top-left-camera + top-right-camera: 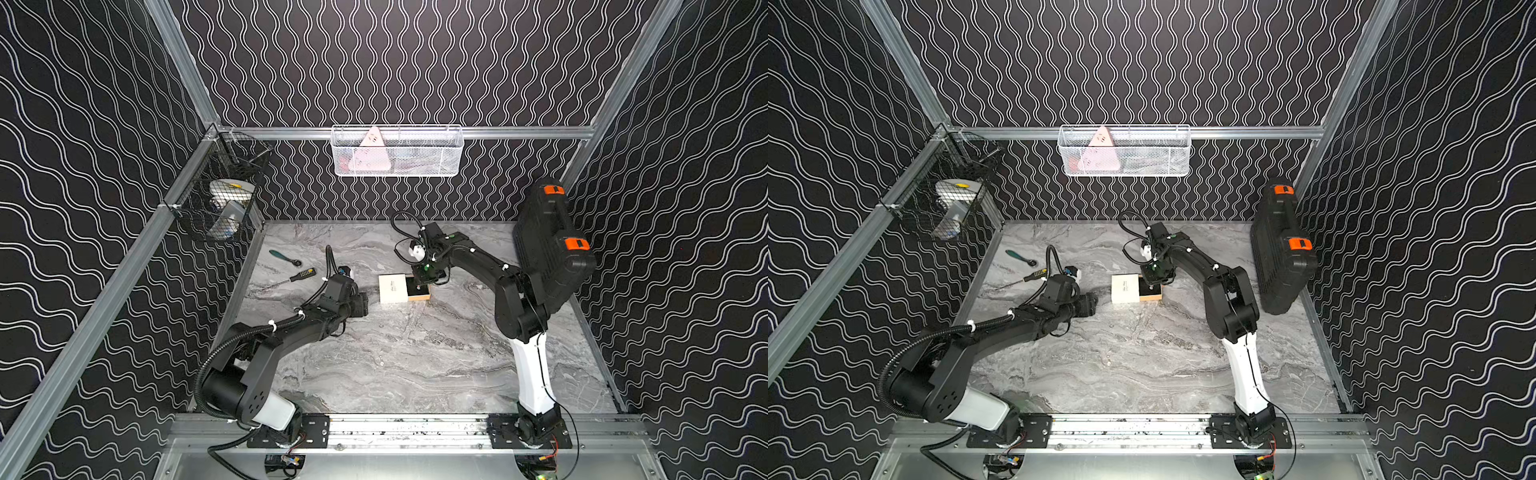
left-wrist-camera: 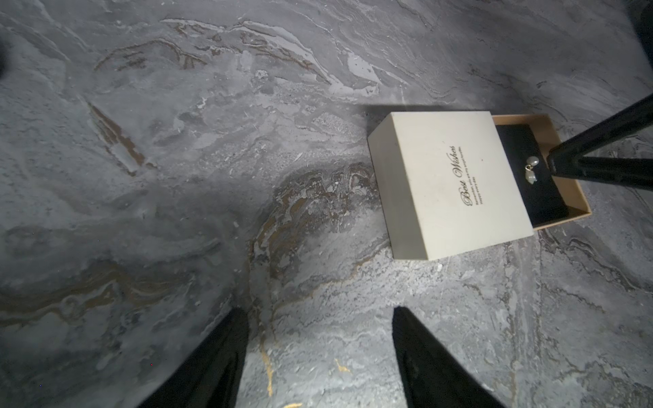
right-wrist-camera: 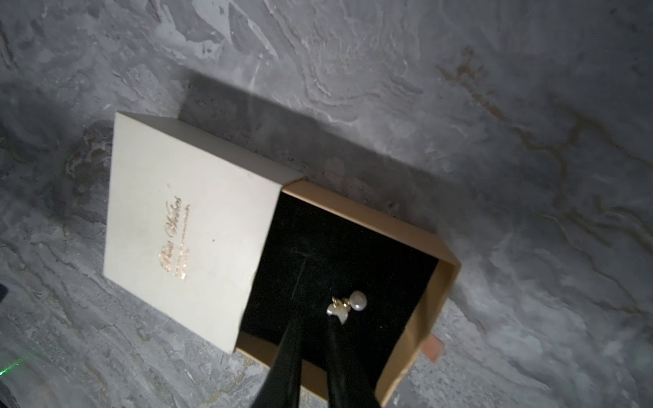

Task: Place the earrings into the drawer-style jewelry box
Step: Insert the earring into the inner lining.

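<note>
While the right gripper hangs over it, the drawer-style jewelry box sits on the marble table, a little toward 12 o'clock from centre. Its cream sleeve lies flat, and the tan tray, lined in black, is slid partly out toward 3 o'clock. One earring, a round pearl with a pale drop on a gold link, rests on the lining, touching a fingertip. The right jaws stand narrow, nearly together, and I cannot tell whether they pinch the earring. No second earring shows.

At 9 o'clock from the box, near but apart, the left gripper stands wide and empty.

The earring looks tiny, light and hard, and its smooth pearl would likely slip, so the gold link seems the surer hold. The cardboard box looks light and apt to skid. It probably needs bracing by the sleeve's side walls while the tray is pushed at its outer end, by the small tab.
</note>
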{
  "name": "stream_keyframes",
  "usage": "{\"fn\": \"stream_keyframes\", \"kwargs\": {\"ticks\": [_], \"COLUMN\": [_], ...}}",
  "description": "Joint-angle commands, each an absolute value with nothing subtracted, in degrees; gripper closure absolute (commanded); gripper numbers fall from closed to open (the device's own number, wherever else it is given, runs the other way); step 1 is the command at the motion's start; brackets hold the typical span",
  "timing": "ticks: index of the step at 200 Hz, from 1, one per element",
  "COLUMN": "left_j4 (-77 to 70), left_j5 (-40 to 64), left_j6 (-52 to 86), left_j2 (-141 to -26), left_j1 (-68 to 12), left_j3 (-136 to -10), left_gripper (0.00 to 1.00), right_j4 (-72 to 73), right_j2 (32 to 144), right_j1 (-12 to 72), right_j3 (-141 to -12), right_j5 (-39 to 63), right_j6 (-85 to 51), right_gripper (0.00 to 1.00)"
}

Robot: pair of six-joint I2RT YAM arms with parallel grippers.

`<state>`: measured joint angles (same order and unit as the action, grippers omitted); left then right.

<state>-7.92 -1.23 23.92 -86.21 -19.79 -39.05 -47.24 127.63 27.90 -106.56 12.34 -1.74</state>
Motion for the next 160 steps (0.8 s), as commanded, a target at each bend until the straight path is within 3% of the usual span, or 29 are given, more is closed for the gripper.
{"fn": "stream_keyframes", "kwargs": {"ticks": [1, 51, 103, 160], "left_j4": [-8.7, -9.6, -4.6, 9.2], "left_j5": [-1.5, 0.5, 1.1, -1.7], "left_j6": [23.4, 25.1, 28.8, 32.4], "left_j2": [-86.1, -86.5, -80.7, -69.1], "left_j1": [-19.7, -19.7, -22.2, -23.9], "left_j3": [-39.1, -39.0, -38.5, -37.2], "left_gripper": [0.3, 0.3, 0.3, 0.3], "right_j4": [-46.4, -44.8, -27.6, -13.3], "right_j2": [127.7, 122.7, 102.7, 89.8], "right_j1": [27.9, 27.9, 28.4, 38.7], "right_j3": [-106.3, -100.9, -79.7, -59.5], "right_j5": [13.8, 14.3, 23.0, 22.0], "right_j6": [-1.7, -2.0, -6.7, -12.5], "right_gripper": [0.82, 0.81, 0.73, 0.69]}}
